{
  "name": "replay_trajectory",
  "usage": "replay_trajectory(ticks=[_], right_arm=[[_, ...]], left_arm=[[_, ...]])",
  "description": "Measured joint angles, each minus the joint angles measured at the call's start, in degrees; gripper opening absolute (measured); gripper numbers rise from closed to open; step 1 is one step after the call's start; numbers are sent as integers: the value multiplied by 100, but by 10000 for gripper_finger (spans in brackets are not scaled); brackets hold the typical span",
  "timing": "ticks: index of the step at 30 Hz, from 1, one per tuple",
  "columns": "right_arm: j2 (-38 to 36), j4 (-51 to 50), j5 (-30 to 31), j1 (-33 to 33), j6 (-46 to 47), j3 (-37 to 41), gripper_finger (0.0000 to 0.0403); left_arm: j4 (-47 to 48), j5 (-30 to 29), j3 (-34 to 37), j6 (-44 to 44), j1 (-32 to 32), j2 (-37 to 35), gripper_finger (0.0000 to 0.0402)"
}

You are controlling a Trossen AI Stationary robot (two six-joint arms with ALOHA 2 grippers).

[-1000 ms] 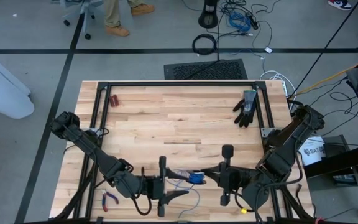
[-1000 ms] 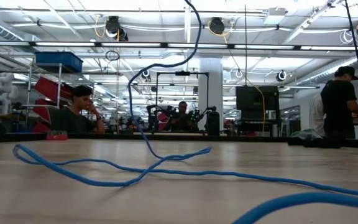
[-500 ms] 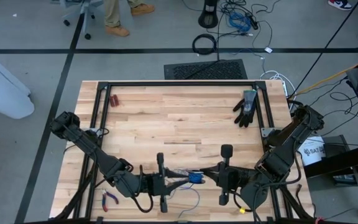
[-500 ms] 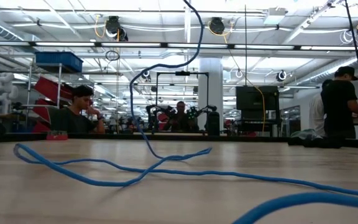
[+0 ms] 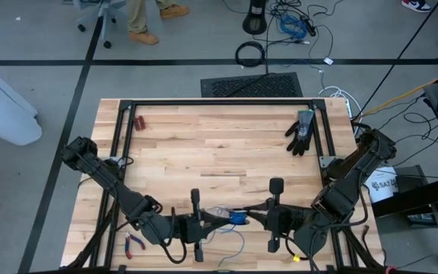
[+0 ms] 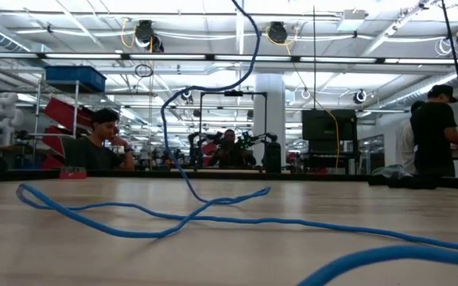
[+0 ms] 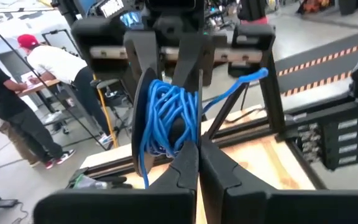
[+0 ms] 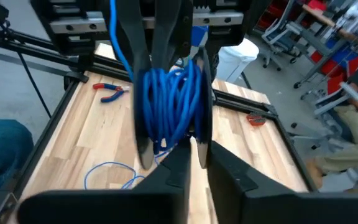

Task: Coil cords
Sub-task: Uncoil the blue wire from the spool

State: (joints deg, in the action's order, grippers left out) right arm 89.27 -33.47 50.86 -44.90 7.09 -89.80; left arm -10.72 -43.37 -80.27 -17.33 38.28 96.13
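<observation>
Cords [image 7: 166,118] hang as thin, glossy blue cable, wound on a spool with dark round flanges, held up off the table between the two grippers at the near edge; a loose tail of the same cable [image 6: 213,214] trails down and lies in slack wavy loops on the pale, striped butcher-block tabletop [image 5: 211,144]; in the high view the bundle [image 5: 226,216] looks small and bright blue. Left gripper [image 7: 197,152], matte black and angular, has its two fingers pressed together right at the lower end of the spool, pinching the rim of its flange; right gripper [image 8: 194,146] faces it from the other side, fingers nearly together under the coil, and I cannot tell whether they grip the spool or merely sit against it. Black metal framing [image 5: 219,102] borders the table; a limp black glove [image 5: 301,131] lies near the far right corner, well apart from the cords; small red-handled pliers [image 5: 134,243] rest near the left arm's side of the near edge.
</observation>
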Motion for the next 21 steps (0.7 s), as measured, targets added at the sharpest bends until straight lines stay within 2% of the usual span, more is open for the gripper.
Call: replay_trajectory(ticks=[5, 10, 16, 21], right_arm=[[0, -124, 275, -159, -211, 0, 86], [0, 42, 721, -315, -616, 0, 110], [0, 665, 435, -301, -1086, -2, 113], [75, 760, 423, -185, -1170, -2, 114]], left_arm=[[391, -66, 0, 44, 33, -137, 3], [820, -97, -4, -67, 120, -202, 2], [927, -98, -4, -106, 155, -209, 2], [927, -97, -4, -106, 155, -213, 1]])
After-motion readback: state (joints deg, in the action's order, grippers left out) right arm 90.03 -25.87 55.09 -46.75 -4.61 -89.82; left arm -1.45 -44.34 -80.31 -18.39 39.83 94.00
